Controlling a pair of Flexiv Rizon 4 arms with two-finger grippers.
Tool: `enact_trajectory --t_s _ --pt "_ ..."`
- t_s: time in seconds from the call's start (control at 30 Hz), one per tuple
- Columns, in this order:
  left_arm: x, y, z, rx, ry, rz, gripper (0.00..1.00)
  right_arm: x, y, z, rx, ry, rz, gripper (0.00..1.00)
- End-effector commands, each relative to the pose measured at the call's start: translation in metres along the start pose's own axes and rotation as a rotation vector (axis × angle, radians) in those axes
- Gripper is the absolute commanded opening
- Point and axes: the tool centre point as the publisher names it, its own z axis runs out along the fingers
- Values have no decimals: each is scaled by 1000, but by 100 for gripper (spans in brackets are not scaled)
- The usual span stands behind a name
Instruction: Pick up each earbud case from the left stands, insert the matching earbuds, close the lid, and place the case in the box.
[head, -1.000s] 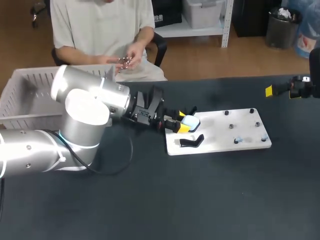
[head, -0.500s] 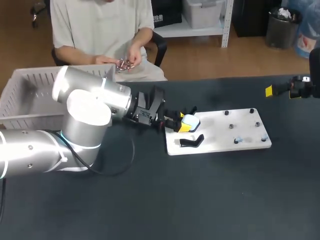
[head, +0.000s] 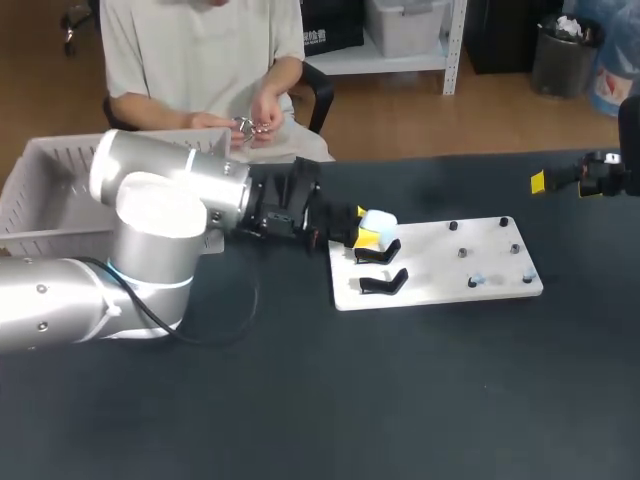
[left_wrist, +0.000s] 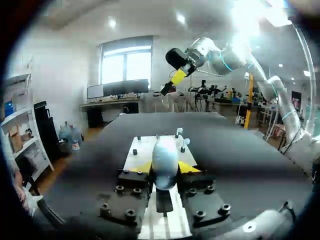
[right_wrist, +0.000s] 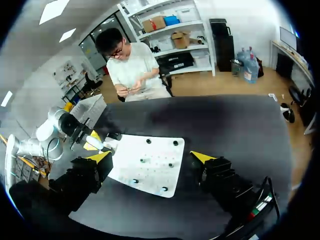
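My left arm (head: 150, 250) comes in from the left and ends at the left end of the white board (head: 450, 262). The left gripper (head: 366, 238) is clamped on the earbud case (head: 378, 221). In the left wrist view both yellow fingertips (left_wrist: 141, 167) press the pale, rounded case from either side. The case sits just above the farther of the two black stands (head: 378, 254); I cannot tell whether it touches that stand. The nearer stand (head: 383, 283) lies just beside it on the board. Small dark pegs (head: 453, 226) dot the board's right half. The white box (head: 50, 190) stands at the far left of the table (head: 400, 400), behind my left arm.

My right gripper (right_wrist: 151, 156) hangs at the table's far right edge, well apart from the board. Its fingers are spread wide and grip nothing, and the board lies ahead of them in the right wrist view.
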Motion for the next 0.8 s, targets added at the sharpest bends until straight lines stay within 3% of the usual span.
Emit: enact_trajectory --t_s 0.03,0.37,0.8 --pt "-17 -27 -13 -97 -62 40 0 0 -1 0 -4 2 -1 100" --pt "-50 -48 -12 -103 -189 29 0 0 -1 0 -4 2 -1 100" --pt "-50 -48 -12 -103 -189 29 0 0 -1 0 -4 2 -1 100"
